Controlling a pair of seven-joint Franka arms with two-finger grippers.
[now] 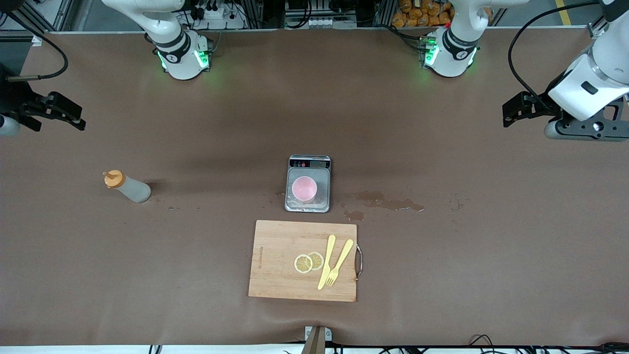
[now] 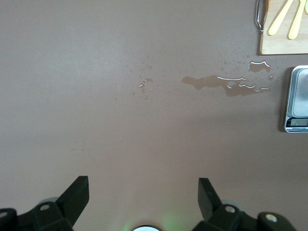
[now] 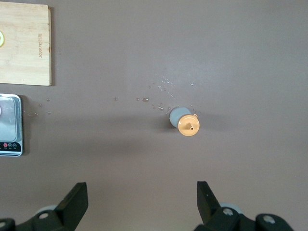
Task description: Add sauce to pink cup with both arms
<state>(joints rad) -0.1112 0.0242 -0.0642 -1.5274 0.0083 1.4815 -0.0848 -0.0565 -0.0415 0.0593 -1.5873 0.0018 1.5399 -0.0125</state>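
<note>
The sauce bottle (image 1: 127, 186), whitish-grey with an orange cap, stands upright on the table toward the right arm's end. It also shows in the right wrist view (image 3: 185, 122), seen from above. The pink cup (image 1: 304, 189) stands on a small silver scale (image 1: 308, 167) at mid-table. My right gripper (image 1: 66, 117) is open and empty, up in the air over the right arm's end of the table; the right wrist view (image 3: 142, 195) shows it well apart from the bottle. My left gripper (image 1: 513, 112) is open and empty, raised over the left arm's end; the left wrist view (image 2: 143, 192) shows it over bare table.
A wooden cutting board (image 1: 280, 275) lies nearer the front camera than the scale. It carries two lemon slices (image 1: 308, 262), a yellow fork (image 1: 340, 263) and a yellow knife (image 1: 326, 262). A liquid spill (image 1: 388, 201) lies beside the scale toward the left arm's end, also in the left wrist view (image 2: 226, 84).
</note>
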